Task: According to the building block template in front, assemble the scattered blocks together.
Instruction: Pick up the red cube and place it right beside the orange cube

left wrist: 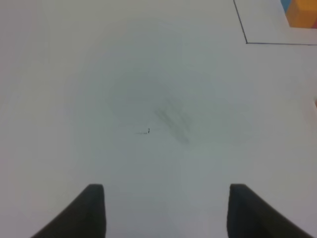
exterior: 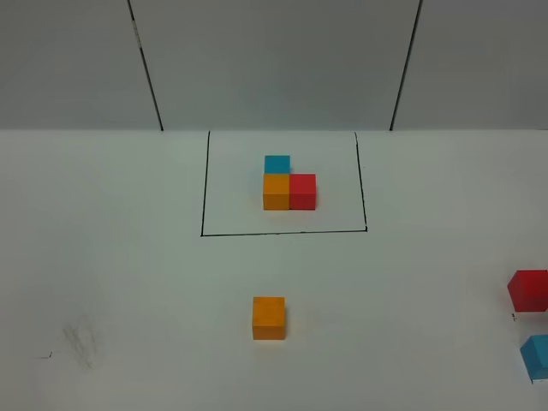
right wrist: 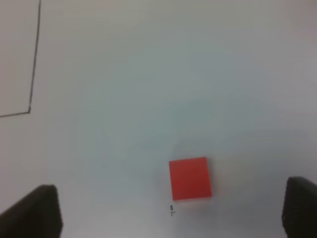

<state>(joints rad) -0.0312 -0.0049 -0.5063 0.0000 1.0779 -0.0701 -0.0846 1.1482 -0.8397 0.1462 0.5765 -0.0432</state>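
The building block template (exterior: 288, 184) is an L of touching blue, orange and red cubes inside a black-lined rectangle (exterior: 282, 232) at the back centre. Of the scattered blocks, the orange cube (exterior: 269, 318) stands alone in the middle front. The red cube (exterior: 528, 290) and the light blue cube (exterior: 537, 355) sit at the right edge, partly cut off. Neither gripper shows in the high view. My right gripper (right wrist: 171, 213) is open above the table, and the red cube (right wrist: 189, 178) lies just ahead of its fingers. Over bare table my left gripper (left wrist: 168, 213) holds nothing, its fingers apart.
A faint grey smudge (exterior: 81, 342) marks the table at the front left, also under the left gripper as a smudge (left wrist: 173, 119). A corner of the rectangle's line (left wrist: 246, 42) and the template's orange cube (left wrist: 302, 14) show in the left wrist view. Grey wall panels stand behind the table.
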